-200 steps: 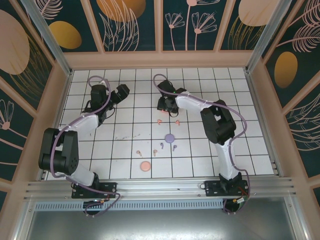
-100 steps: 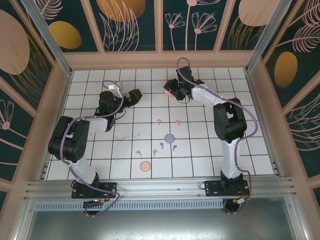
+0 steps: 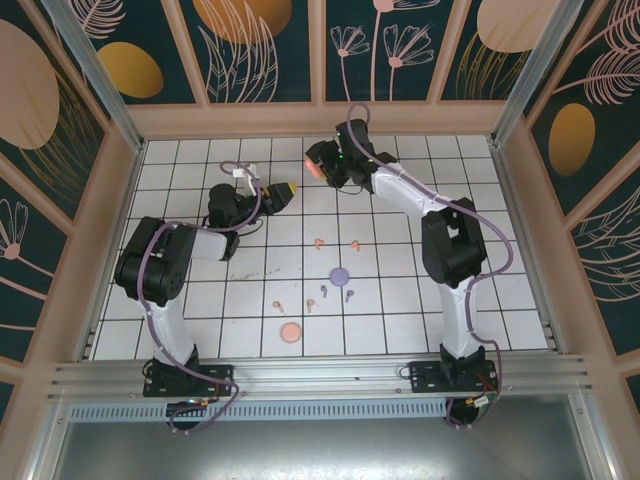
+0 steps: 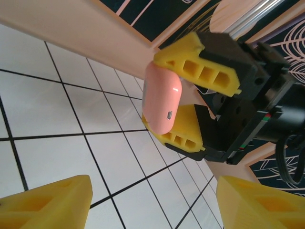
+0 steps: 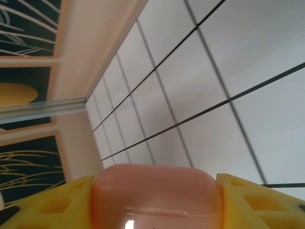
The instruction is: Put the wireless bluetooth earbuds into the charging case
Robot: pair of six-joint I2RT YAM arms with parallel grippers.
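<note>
My right gripper [image 3: 320,166] is shut on a closed pink charging case [image 3: 316,170], held above the back of the table. In the right wrist view the case [image 5: 157,193] sits between the yellow fingers [image 5: 259,200]. My left gripper [image 3: 283,190] stands open just left of it, nothing between its fingers [image 4: 45,202]; its wrist view faces the held case [image 4: 162,98]. On the tiles lie pink earbuds [image 3: 318,243], purple earbuds [image 3: 323,292] and salmon-orange earbuds [image 3: 279,305].
A round purple case [image 3: 340,274] sits mid-table and a salmon case [image 3: 291,332] near the front edge. The wooden back wall [image 3: 320,120] is close behind both grippers. White tiles stretch open to the right.
The right gripper has carried the pink case up from near the pink earbuds to the back, then leftward. The left gripper has swung right toward it.
</note>
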